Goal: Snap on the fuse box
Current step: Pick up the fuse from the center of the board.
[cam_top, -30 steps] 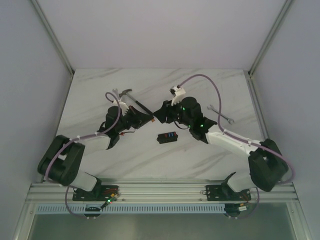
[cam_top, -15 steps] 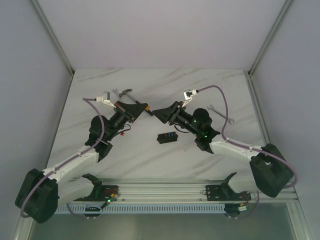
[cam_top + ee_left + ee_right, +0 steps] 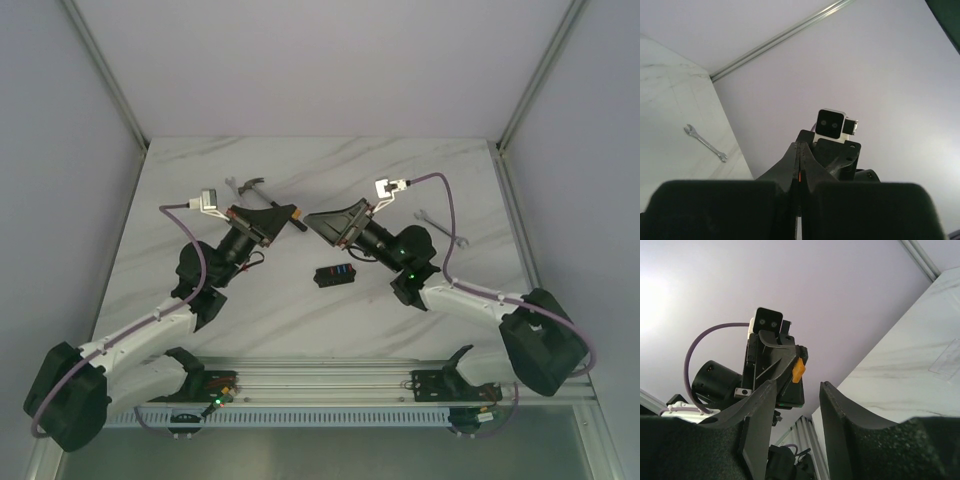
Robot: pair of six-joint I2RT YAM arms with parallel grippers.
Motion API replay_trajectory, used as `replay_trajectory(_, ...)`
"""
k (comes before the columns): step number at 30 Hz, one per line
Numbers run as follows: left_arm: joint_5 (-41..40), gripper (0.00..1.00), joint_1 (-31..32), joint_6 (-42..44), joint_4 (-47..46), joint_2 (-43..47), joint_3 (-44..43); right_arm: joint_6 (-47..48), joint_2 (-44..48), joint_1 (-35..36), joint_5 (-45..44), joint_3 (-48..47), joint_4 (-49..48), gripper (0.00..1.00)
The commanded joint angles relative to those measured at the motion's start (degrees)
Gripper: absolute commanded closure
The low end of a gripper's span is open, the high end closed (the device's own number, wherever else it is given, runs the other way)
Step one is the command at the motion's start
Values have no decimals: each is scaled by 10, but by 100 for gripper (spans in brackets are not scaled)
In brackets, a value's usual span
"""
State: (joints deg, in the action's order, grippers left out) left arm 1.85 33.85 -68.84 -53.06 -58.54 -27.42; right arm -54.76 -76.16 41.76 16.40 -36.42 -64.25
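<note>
Left end effector [image 3: 293, 215] looks pressed together, right end effector [image 3: 312, 220] spread, both high above fuse box [image 3: 335, 275]; move right one to the orange piece at left one's tip.

In the top view, the fuse box [image 3: 335, 275] lay mid-frame with bare table [image 3: 300, 320] on every side, open from above. Just above it in the frame, the left gripper [image 3: 297, 214] and right gripper [image 3: 308, 219] pointed tip to tip, with hardly any room between them. The hammer [image 3: 252, 189] at upper left and the wrench [image 3: 441, 228] at right lay well apart from the box.
</note>
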Motion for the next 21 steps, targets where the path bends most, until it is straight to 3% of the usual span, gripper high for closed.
replay_trajectory(1,-17,100,10,-12,-57,3,8,-13,-16,5,14,-16,-65,54)
replay_trajectory(21,-30,100,28,-21,-80,-4,16,-38,-56,5,43,-41,-124,67)
